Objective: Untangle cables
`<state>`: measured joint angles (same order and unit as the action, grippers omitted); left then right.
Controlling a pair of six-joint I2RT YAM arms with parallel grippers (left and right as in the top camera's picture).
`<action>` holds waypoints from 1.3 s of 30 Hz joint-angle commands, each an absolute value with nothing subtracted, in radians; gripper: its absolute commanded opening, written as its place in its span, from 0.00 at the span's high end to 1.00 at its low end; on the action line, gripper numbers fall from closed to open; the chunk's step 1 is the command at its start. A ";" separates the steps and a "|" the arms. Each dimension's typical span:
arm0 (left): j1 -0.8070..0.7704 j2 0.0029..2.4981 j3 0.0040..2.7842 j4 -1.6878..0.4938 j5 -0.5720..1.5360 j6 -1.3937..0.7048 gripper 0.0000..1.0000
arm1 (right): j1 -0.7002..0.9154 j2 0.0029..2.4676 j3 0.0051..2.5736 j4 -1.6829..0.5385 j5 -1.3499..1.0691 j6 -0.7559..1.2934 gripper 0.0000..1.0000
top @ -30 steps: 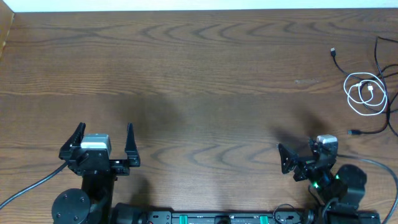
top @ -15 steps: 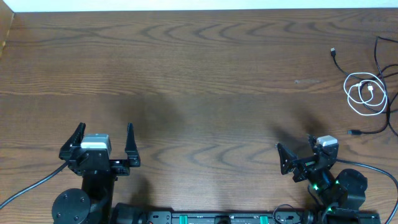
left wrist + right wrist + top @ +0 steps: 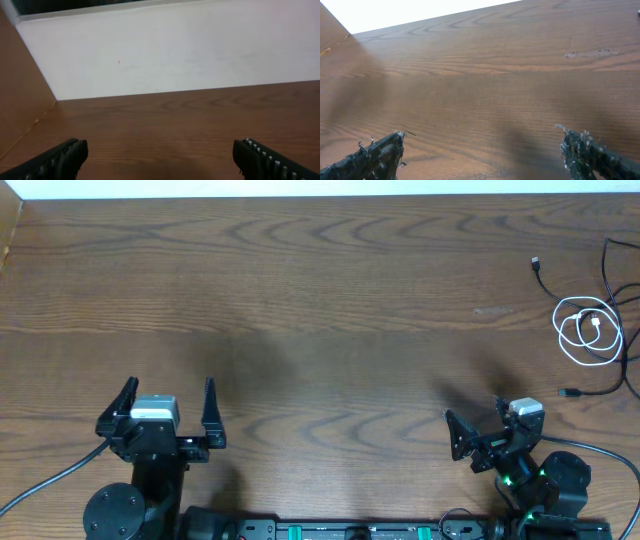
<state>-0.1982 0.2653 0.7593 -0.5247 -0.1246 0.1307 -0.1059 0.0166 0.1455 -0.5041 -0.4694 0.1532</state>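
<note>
Left fingers (image 3: 208,405) spread wide, pinching nothing, only bare wood of the table (image 3: 320,300) between them; seen from the left wrist as two ribbed black tips (image 3: 62,157) at the lower corners, pointing across the table toward a white wall (image 3: 165,50). Right fingers (image 3: 457,435) likewise spread wide and holding nothing, turned a little aslant in the overhead view; from the right wrist, two rough dark tips (image 3: 377,155) low in the picture over open wood grain, with a faint pale scuff (image 3: 585,53) farther out on the table. Both sets parked along the near edge, left and right, well apart from each other, on black arm bases with a thick black wire (image 3: 40,480) trailing off the left one. Cables all gathered at the far right of the table, well apart from either set of fingers and touched by neither: a white cable (image 3: 596,322) coiled in loose loops, a black cable with its small plug (image 3: 538,264) lying just to the far left of the coil, another black plug end (image 3: 570,393) nearer the right arm, and more black cord curving along the right edge, crossing over or under the white loops; which lies on top, impossible to tell.
</note>
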 commanded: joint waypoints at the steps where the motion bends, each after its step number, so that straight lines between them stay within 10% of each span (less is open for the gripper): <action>1: -0.196 0.257 0.759 -0.523 -0.070 0.128 0.02 | -0.097 0.006 0.141 -0.505 -0.462 0.164 0.01; 11: -0.196 0.261 0.749 -0.500 -0.004 0.138 0.02 | -0.097 0.006 0.141 -0.505 -0.462 0.163 0.01; 30: -0.196 0.296 0.168 0.500 0.385 0.136 0.02 | -0.097 0.006 0.141 -0.505 -0.462 0.164 0.01; 39: -0.180 0.168 0.005 0.498 0.325 0.136 0.02 | -0.097 0.006 0.141 -0.505 -0.462 0.164 0.01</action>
